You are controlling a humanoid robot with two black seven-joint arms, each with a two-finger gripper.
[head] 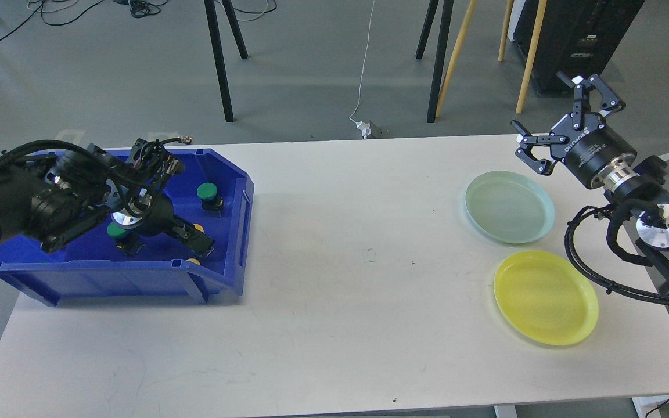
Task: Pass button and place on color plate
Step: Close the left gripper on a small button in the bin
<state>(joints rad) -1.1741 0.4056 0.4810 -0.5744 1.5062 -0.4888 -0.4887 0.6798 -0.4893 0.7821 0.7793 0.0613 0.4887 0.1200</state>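
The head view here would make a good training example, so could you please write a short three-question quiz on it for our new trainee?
1. True or false: the right gripper holds a button over the plates.
2. Which plate lies nearer the robot? A) the yellow plate B) the pale green plate
3. Fill in: the left gripper reaches down inside the ____ bin.

Key
1. False: its jaws stand open and empty, above the table's far right corner.
2. A.
3. Blue. Green buttons and yellow ones lie in it; whether the left jaws grip one cannot be told.
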